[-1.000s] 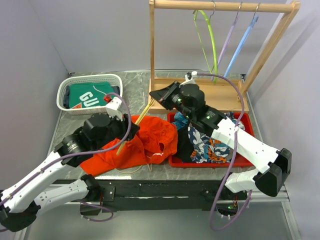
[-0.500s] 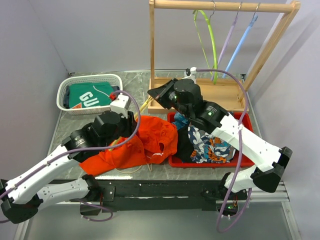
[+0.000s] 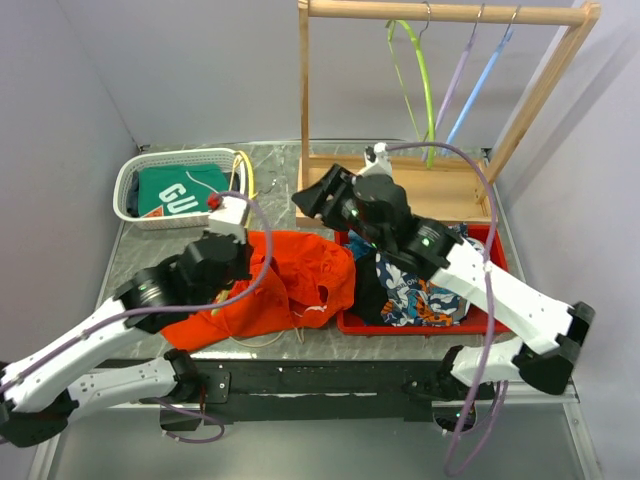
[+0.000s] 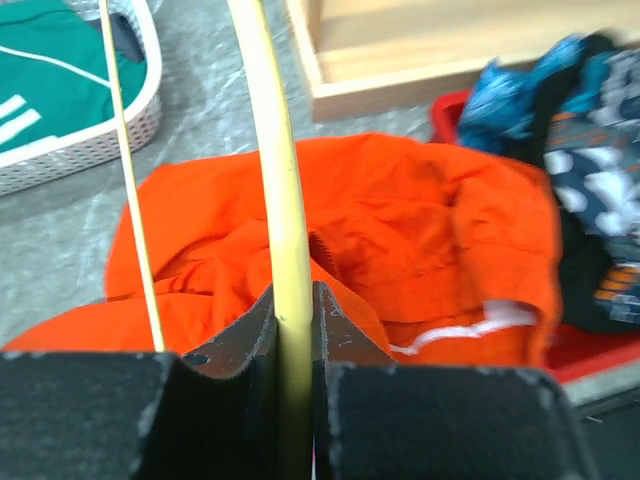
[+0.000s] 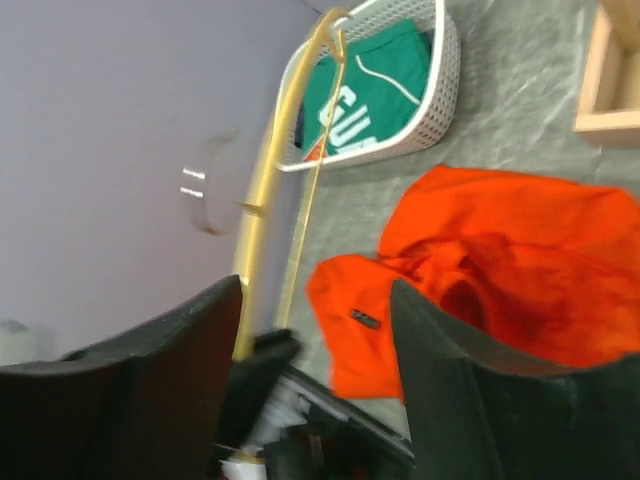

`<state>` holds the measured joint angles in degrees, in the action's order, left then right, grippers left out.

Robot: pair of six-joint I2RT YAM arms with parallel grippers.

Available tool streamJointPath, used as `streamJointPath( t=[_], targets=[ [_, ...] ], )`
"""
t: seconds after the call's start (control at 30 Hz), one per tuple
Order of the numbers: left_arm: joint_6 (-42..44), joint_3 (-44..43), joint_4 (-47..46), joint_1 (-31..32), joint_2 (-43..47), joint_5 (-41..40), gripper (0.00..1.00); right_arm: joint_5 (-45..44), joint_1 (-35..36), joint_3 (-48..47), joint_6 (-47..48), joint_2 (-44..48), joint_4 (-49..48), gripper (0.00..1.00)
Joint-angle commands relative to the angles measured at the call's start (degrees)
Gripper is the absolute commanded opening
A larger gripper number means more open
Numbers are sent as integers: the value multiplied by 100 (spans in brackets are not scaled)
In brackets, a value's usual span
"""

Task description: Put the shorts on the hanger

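My left gripper (image 4: pixel 296 345) is clamped on the hanger (image 4: pixel 272 170), the yellow bar pinched tight between both pads; in the top view the hanger (image 3: pixel 243 172) rises from that grip toward the basket (image 3: pixel 128 176), and its thin lower rod (image 4: pixel 126 190) runs alongside. My right gripper (image 5: pixel 315 290) hangs with its fingers wide apart and holds nothing; from above it (image 3: pixel 314 196) sits over the near corner of the wooden rack's base, just beyond the shorts (image 3: pixel 290 275).

The shorts (image 4: pixel 420 220) lie crumpled on the table between basket and red tray (image 3: pixel 400 328), one edge over the tray's rim; the white drawstring (image 4: pixel 455 333) shows near the front and the dark label (image 5: pixel 366 318) on a flat corner.

I judge the step to be hanger in hand, shorts not yet gathered; next I would bring the right gripper down to pinch the waistband and lift it open, so that the left can feed a hanger arm through; the bunched cloth will likely sag and slip.

The table (image 3: pixel 270 170) is grey and marbled; a green shirt (image 3: pixel 175 190) fills the basket, patterned clothes (image 3: pixel 410 285) the tray; on the rack's rail (image 3: pixel 440 12) hang green (image 3: pixel 425 80), lilac (image 3: pixel 455 80) and blue (image 3: pixel 485 75) hangers; plain pale walls close in on three sides.
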<state>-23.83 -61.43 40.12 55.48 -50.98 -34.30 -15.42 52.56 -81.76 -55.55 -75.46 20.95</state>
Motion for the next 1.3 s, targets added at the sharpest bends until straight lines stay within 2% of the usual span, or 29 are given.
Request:
streamJointPath(
  t=[0.0, 0.1, 0.2, 0.3, 0.43, 0.67, 0.87, 0.93, 1.03, 1.07, 1.17, 1.27],
  targets=[
    [-297, -167, 29, 6, 519, 274, 1, -23, 44, 782, 1071, 899, -590, 71],
    [-525, -282, 364, 6, 536, 704, 1, -181, 88, 1327, 1641, 1269, -382, 72],
    [-719, -317, 646, 6, 729, 1248, 1, -93, 202, 1934, 2012, 1455, -232, 68],
    [-886, -466, 1093, 6, 958, 1592, 1, -549, 702, 2269, 2381, 1421, 145, 66],
    [-1175, -607, 1472, 6, 1178, 2566, 1, -935, 1291, 2541, 2558, 1297, 515, 65],
    [-1484, -730, 1973, 6, 1617, 3482, 1, -1305, 1968, 2428, 2514, 718, 1157, 66],
    [-1589, -897, 2149, 6, 2013, 4194, 1, -1963, 2022, 2156, 2119, -3, 1701, 65],
    [-1598, -906, 2167, 6, 2092, 4440, 1, -2192, 2004, 1972, 1917, -231, 1921, 61],
    [-1589, -880, 2193, 6, 2153, 4651, 1, -2562, 1978, 1708, 1566, -504, 2290, 46],
    [-1580, -880, 2228, 6, 2162, 4696, 1, -2719, 1943, 1663, 1469, -566, 2378, 35],
    [-1537, -941, 2263, 6, 2198, 4950, 1, -2791, 1768, 1584, 1196, -566, 2537, 19],
    [-1510, -1055, 2316, 6, 2215, 5126, 1, -2651, 1618, 1654, 1204, -347, 2397, 14]
  ],
)
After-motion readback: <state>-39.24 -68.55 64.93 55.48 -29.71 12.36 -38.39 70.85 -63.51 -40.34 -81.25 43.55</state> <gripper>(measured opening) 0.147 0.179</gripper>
